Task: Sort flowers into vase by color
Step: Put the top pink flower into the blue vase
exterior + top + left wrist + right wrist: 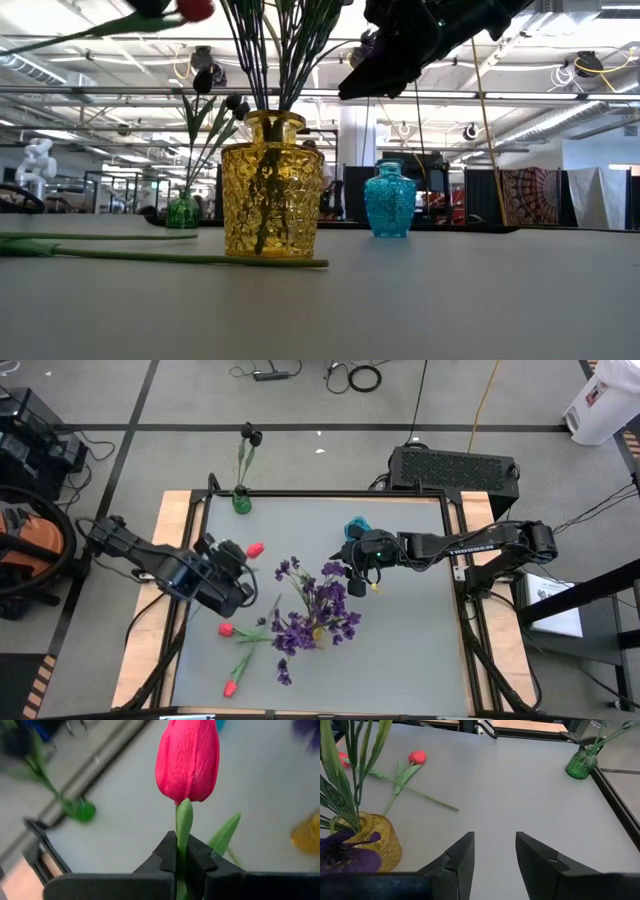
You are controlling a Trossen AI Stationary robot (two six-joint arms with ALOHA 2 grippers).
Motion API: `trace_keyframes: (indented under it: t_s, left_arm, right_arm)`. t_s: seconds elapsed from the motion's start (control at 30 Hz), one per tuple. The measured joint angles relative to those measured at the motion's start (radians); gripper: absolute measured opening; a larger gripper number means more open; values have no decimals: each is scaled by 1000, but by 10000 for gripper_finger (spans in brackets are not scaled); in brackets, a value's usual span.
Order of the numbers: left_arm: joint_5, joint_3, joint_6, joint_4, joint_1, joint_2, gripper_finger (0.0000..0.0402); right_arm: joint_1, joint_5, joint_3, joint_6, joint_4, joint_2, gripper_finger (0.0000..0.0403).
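Left tool (182, 865) clamped the red fabric tulip (187, 760) by its stem, needing a vase next; right tool (494, 851) hovered open, empty

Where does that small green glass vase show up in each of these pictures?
High view: green vase at the table's far edge, left of centre, holding black-headed blooms.
Low view: in the background, left of the yellow vase.
Left wrist view: blurred green blob behind the held red tulip.
Right wrist view: near the table's corner.
Shared landmark: the yellow vase.
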Motion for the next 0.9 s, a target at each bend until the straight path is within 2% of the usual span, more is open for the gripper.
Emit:
trace_keyframes:
  t_s: [0.3, 0.43, 0.7, 0.8, 0.9]
  left_arm:
    - [-330, 85, 309, 92, 63, 0, 15]
    - [-396, 86, 464, 213, 104, 0, 15]
    - [-377, 86, 874, 549, 252, -17, 15]
    - [-285, 86, 1042, 712, 320, -26, 15]
    - [-134, 86, 1184, 877, 394, -28, 15]
  right_arm:
    - [-20, 4, 0, 8, -1, -28, 135]
    - [-41, 5, 0, 0, -8, -71, 135]
    - [-85, 6, 0, -56, -10, -187, 135]
    - [-98, 6, 0, -125, -10, -224, 135]
    - [-106, 6, 0, -209, -13, -256, 135]
